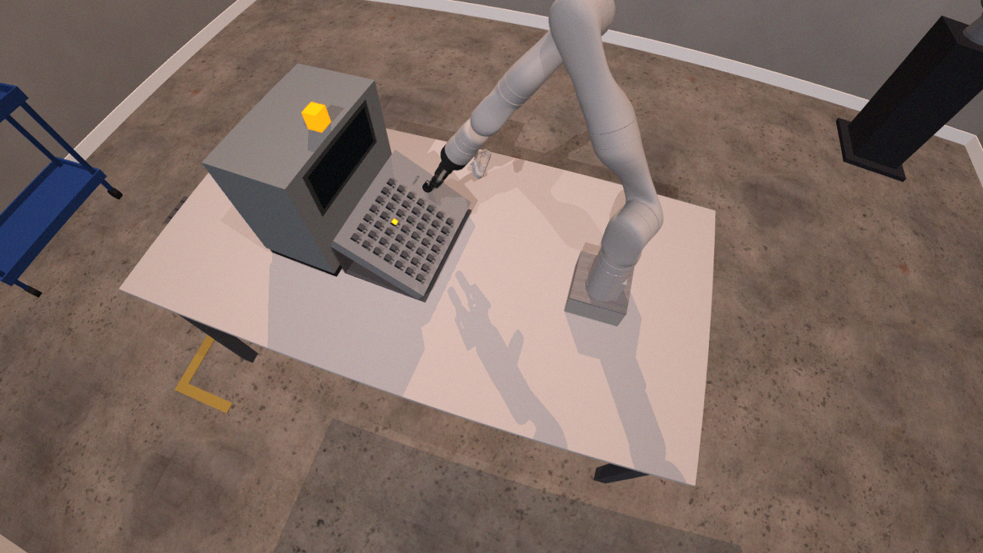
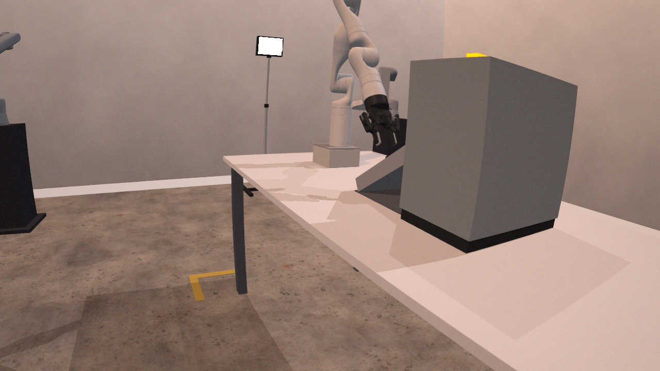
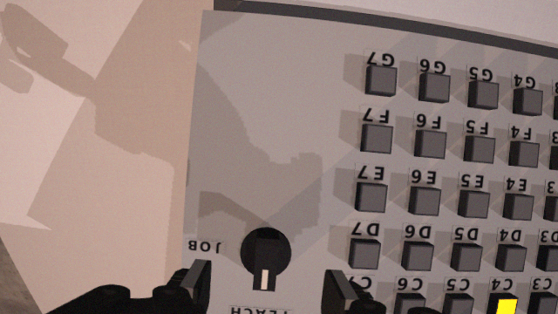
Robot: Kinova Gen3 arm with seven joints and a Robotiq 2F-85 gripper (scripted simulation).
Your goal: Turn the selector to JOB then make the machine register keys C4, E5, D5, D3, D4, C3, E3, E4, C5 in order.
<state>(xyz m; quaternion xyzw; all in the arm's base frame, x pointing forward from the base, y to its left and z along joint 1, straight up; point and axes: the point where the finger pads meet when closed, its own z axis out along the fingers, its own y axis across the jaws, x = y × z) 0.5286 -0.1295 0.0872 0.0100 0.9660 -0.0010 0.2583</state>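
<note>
Selector knob [image 3: 265,258] sits at the corner of the sloped keypad panel [image 3: 279,131], its white pointer turned toward the TEACH label [image 3: 260,310], the JOB label [image 3: 205,246] just off to one side, as my gripper [image 3: 270,286] hovers over it with jaws about half open and nothing between them, one fingertip [image 3: 197,272] on each flank of the black dial; I judge the knob a small, rigid, smooth part that should turn stiffly on its axis rather than lift, so the hold belongs square across its raised pointer bar or its round rim, pinched firmly enough not to slip while the wrist twists; one key, labelled C4 [image 3: 502,306], glows yellow among rows of dark grey keys; the panel leans against a grey machine cabinet [image 1: 288,157] topped by a yellow block [image 1: 316,117], all standing on a pale table [image 1: 550,357] that also carries my base, over a mottled brown floor with a blue cart [image 1: 34,199] at the room's edge
</note>
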